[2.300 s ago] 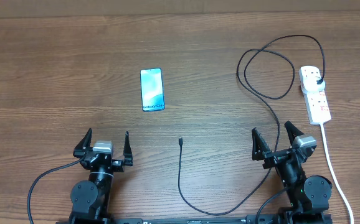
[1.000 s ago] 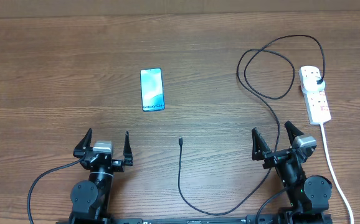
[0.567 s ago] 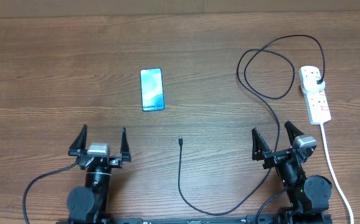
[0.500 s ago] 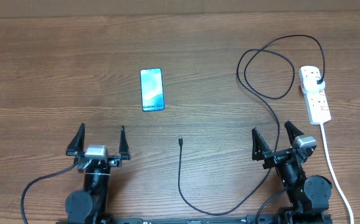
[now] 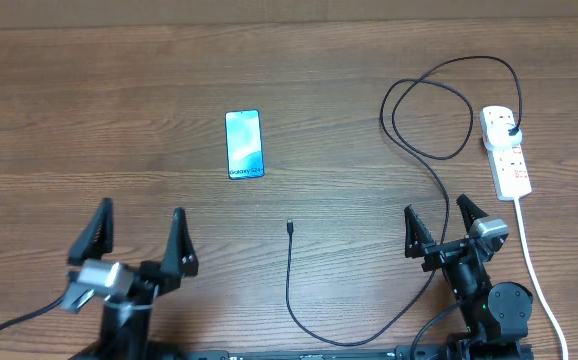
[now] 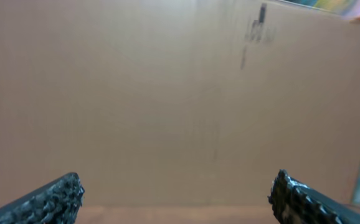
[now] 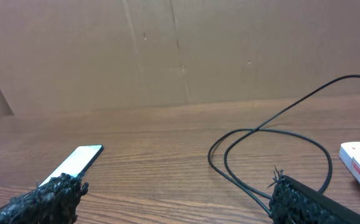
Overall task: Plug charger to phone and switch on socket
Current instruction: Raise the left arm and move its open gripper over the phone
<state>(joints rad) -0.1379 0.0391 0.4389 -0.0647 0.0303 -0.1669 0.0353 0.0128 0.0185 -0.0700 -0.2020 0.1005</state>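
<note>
Plainly, neither arm has hold of anything. The left gripper (image 5: 141, 209) is seen with its jaws spread fully apart and empty, raised near the desk's (image 5: 89, 90) near-left corner. The right gripper (image 5: 435, 205) is likewise wide open and empty by the near edge, right of centre.

The long thin black charger cable (image 5: 289, 265) is laid with its small connector tip (image 5: 290, 228) between the two arms, about equally far from each. It lies to the right of the left jaws, and to the left of the right jaws. The tip's long axis runs from near edge to far edge, pointing away from the robot. The slim blue-screened phone (image 5: 244, 145) is set farther in and left of the tip, lengthwise on the same axis, so the left arm is judged nearer to it.

The cable's black plug (image 5: 510, 131) is seated in the small white oblong power strip (image 5: 506, 155) by the right edge.

Dark lettering at the phone's near end appears to read "Galaxy S24". The strip's red markings are too small to read.
</note>
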